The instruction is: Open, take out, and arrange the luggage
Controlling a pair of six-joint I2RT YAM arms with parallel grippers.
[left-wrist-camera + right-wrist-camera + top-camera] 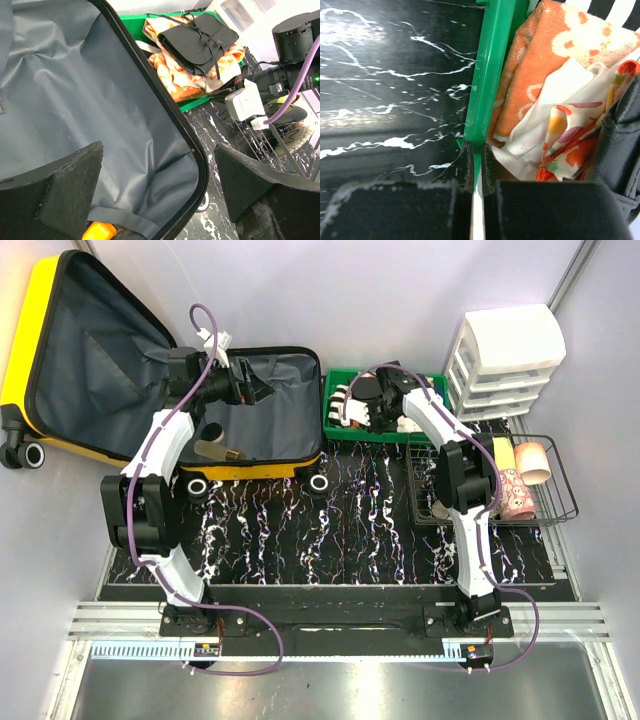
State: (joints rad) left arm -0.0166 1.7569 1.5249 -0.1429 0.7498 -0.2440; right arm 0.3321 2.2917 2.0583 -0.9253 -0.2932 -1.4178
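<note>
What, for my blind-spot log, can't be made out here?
- Top view: contents of white plastic drawer unit, behind drawer fronts.
- Left wrist view: small orange object in the yellow hard-shell suitcase, cut by bottom edge.
- Right wrist view: black item in green plastic tray, cut by right edge.

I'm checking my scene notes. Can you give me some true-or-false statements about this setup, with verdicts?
1. The luggage lies open. True.
2. The right gripper is shut on the wall of the green tray. True.
3. The left gripper holds the black pouch. False: it is open and empty.
4. The white drawer unit stands left of the luggage. False: it stands far right.
5. The black pouch lies on patterned cloth. True.
</note>
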